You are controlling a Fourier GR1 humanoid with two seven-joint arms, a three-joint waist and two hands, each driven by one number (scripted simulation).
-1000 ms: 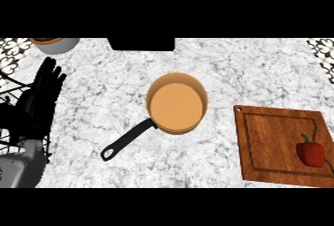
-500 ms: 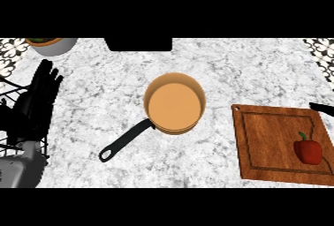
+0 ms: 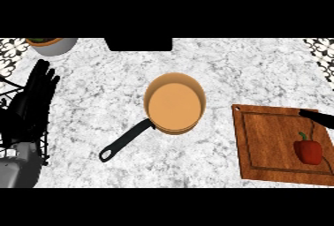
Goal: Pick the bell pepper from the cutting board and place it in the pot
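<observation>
Two hands: left hand (image 3: pixel 36 95) open, upright; right hand (image 3: pixel 318 117) over cutting board (image 3: pixel 271 145).

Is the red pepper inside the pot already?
No, the bell pepper lies on the cutting board, off to the right of the pot and not touching it.

The left hand (image 3: pixel 29 110) is matte black all over, its long, slender fingers (image 3: pixel 43 77) the same black as the palm. The forearm (image 3: pixel 14 170) behind it is a smooth, rounded casing in pale grey. Of the right hand (image 3: pixel 318 116) only a narrow black sliver shows at the view's edge.
</observation>
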